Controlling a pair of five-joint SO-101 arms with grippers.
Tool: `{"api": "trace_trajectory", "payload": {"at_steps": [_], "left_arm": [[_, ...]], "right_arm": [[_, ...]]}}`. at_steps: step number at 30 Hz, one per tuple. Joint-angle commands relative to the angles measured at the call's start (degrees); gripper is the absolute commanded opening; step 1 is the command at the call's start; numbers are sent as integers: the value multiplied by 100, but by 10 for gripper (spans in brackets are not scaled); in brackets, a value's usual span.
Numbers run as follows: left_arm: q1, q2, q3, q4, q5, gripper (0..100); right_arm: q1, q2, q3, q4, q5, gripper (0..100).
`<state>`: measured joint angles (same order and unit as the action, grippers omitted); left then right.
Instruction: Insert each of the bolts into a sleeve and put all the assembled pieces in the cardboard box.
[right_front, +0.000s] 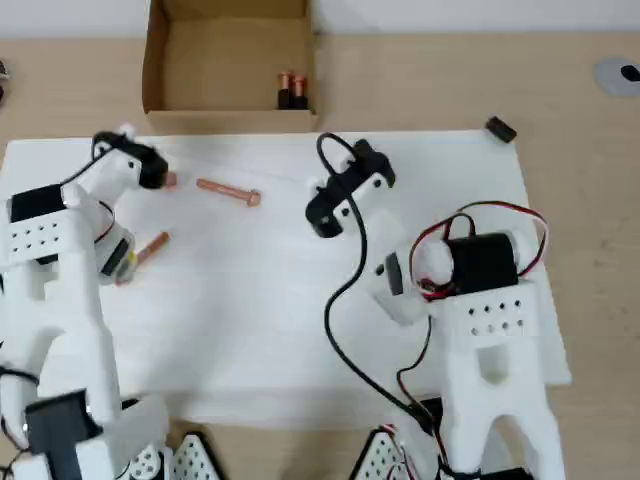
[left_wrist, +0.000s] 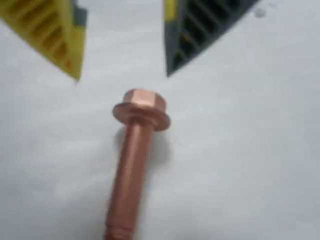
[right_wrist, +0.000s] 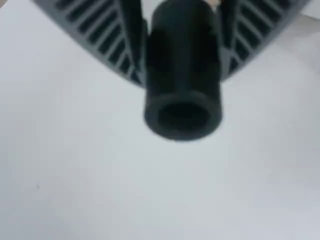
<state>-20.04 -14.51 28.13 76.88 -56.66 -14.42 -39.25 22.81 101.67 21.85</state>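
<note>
A copper bolt (left_wrist: 135, 165) lies on the white mat (right_front: 300, 330), its flanged head just short of the gap of my left gripper (left_wrist: 121, 75), which is open just above it. In the high view this gripper (right_front: 155, 172) is at the mat's far left, with a bit of copper (right_front: 171, 180) peeking out beside its tip. My right gripper (right_wrist: 182, 77) is shut on a black sleeve (right_wrist: 183, 95), bore facing the camera, and is held above the mat's middle (right_front: 325, 215). Two more bolts lie on the mat, one (right_front: 228, 190) between the grippers and one (right_front: 150, 247) beside the left arm.
The cardboard box (right_front: 155, 70) stands at the back left, beyond the mat, with two assembled pieces (right_front: 292, 90) standing inside by its right wall. A loose black sleeve (right_front: 500, 128) lies on the bare table off the mat's far right corner. Red and black cables run along the right arm.
</note>
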Motion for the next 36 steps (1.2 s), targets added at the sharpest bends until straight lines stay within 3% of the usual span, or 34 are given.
{"api": "trace_trajectory", "payload": {"at_steps": [1, 12, 24, 29, 36], "left_arm": [[-70, 295, 167, -316, -97, 122], [-176, 1323, 202, -835, -26, 119], [-62, 1411, 440, -1240, -9, 117], [176, 1411, 589, -1451, -35, 9], [246, 1358, 290, -1398, -18, 12]], "right_arm": [[-31, -4, -4, 53, -35, 12], [-31, -13, 4, 70, -35, 12], [-31, -13, 4, 70, -44, 12], [-31, -13, 4, 70, -44, 12], [-31, -13, 13, 70, -44, 12]]}}
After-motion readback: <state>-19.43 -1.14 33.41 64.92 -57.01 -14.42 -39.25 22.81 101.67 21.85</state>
